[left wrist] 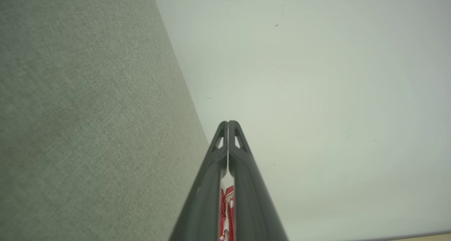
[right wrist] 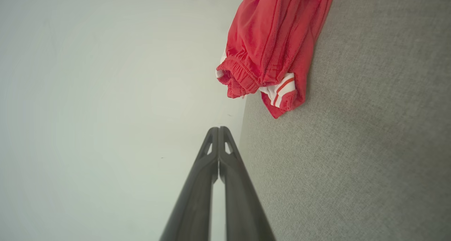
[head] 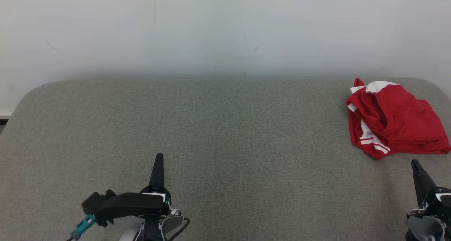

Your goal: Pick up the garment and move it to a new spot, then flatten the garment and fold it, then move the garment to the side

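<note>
1. Garment (head: pixel 394 121): red with white stripes, crumpled in a heap at the far right of the grey fabric surface (head: pixel 225 135); wall (head: pixel 225 29) behind.
2. Left gripper (head: pixel 159 157): fingers pressed together, empty; well above the near-left surface, well apart from the garment.
3. Right gripper (head: pixel 415 163): fingers pressed together, empty; just short of the garment's near edge.

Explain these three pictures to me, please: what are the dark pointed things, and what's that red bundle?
The dark points are a two-armed robot's grippers. The wide picture comes from its head camera: left gripper low centre-left, right gripper at the lower right. The other two come from wrist cameras, each looking along its own shut fingers. On the grey fabric-covered table lies a crumpled pair of red shorts with white stripes, at the far right. Neither gripper holds anything.
</note>
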You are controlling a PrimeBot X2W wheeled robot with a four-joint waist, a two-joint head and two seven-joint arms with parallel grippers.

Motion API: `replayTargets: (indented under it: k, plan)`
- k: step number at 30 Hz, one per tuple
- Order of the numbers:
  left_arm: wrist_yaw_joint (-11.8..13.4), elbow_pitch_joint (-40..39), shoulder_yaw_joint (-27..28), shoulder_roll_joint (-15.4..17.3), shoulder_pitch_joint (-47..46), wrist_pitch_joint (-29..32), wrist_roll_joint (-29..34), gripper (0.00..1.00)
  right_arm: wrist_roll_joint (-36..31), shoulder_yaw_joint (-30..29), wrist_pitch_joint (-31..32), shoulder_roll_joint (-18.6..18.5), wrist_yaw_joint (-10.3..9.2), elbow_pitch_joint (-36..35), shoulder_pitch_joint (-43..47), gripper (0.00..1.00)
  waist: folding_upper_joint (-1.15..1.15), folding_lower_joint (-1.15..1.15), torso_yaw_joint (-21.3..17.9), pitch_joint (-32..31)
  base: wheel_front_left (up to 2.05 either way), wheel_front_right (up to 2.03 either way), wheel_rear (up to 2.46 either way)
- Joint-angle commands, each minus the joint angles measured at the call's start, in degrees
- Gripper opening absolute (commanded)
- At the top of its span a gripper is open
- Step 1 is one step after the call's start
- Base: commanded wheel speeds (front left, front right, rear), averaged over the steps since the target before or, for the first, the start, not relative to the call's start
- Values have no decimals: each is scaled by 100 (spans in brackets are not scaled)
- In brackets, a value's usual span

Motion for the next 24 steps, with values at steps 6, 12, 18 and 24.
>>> replayTargets:
  k: [6,12,18,24]
  plan:
    - [-44,56,-93,32,-177,0,-380,0,319,-111,142,-67,-9,22,-144,0,0,-1,-9,8,0,0,0]
    - [-51,107,-166,33,-254,2,-658,0,560,-191,256,-78,-9,71,-229,0,0,-1,-19,17,0,0,0]
    - [-41,162,-240,35,-307,3,-914,0,793,-272,360,-93,-10,120,-263,0,0,-1,-28,25,0,0,0]
    - [-45,180,-255,36,-344,4,-1034,0,873,-292,398,-102,-10,126,-305,0,0,-1,-34,29,0,0,0]
